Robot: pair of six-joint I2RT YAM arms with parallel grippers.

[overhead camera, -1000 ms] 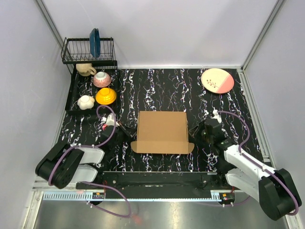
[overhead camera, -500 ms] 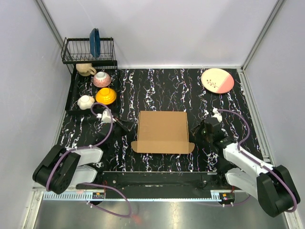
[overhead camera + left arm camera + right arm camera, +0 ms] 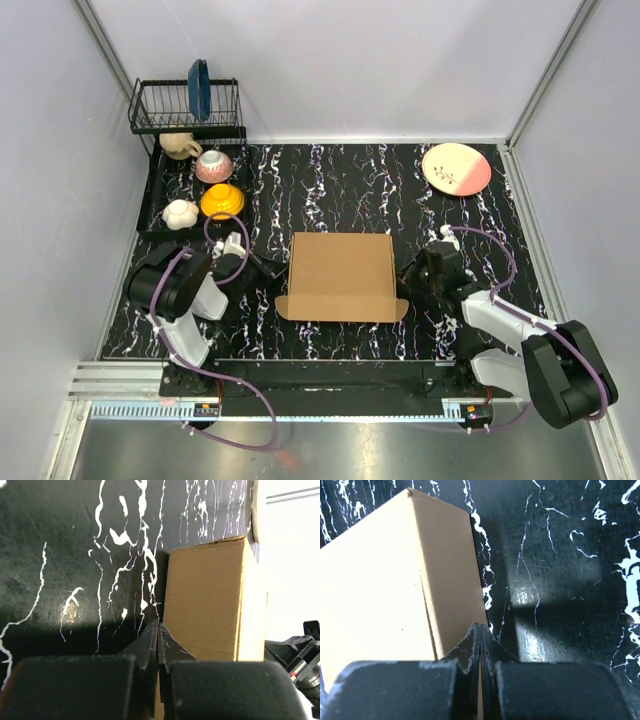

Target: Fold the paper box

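Observation:
The paper box [image 3: 340,275] lies in the middle of the black marbled table as a brown cardboard block, with small flaps sticking out at its near corners. My left gripper [image 3: 271,268] is shut, its tips low against the box's left side. In the left wrist view the closed fingertips [image 3: 158,625] meet at the foot of the box [image 3: 215,600]. My right gripper [image 3: 405,273] is shut at the box's right side. In the right wrist view its tips [image 3: 480,626] touch the shaded wall of the box [image 3: 395,580] near the table.
A black dish rack [image 3: 185,105] holding a blue plate [image 3: 199,88] stands at the back left. Below it are a beige mug [image 3: 180,146], a pink bowl [image 3: 213,165], a yellow bowl [image 3: 221,201] and a white cup [image 3: 180,214]. A pink plate [image 3: 456,168] lies back right.
The right gripper has closed beside the box's right side. The left arm's elbow has lifted and swung inward, and its shut gripper has edged closer to the box's left side.

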